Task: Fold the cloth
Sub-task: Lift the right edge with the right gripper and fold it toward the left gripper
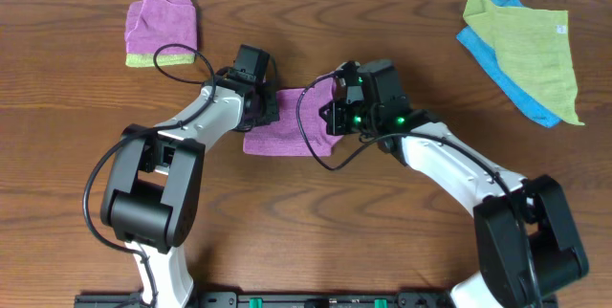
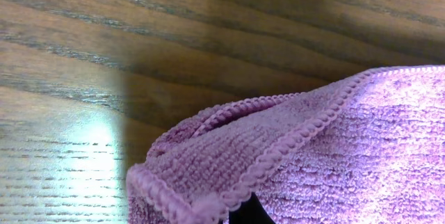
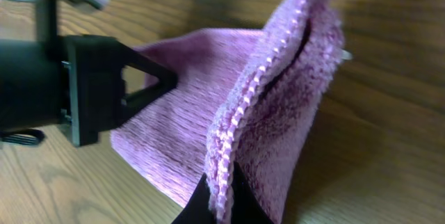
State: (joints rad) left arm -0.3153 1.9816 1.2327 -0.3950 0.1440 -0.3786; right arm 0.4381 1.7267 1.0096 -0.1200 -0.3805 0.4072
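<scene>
The lilac-purple cloth (image 1: 287,134) lies partly folded in the middle of the table, between my two grippers. My left gripper (image 1: 258,99) is at its left edge, shut on a doubled, stitched corner of the cloth (image 2: 361,147); only one dark fingertip (image 2: 240,213) shows under the cloth. My right gripper (image 1: 337,109) is at the cloth's right edge. Its fingers (image 3: 222,200) pinch the stitched hem and hold that part of the cloth (image 3: 278,106) lifted off the table. The left gripper also shows in the right wrist view (image 3: 90,88), across the cloth.
A small purple folded wad (image 1: 161,23) lies on a yellow-green cloth at the back left. A yellow-green cloth (image 1: 531,45) lies over a blue cloth (image 1: 521,98) at the back right. The table is dark wood (image 1: 316,241).
</scene>
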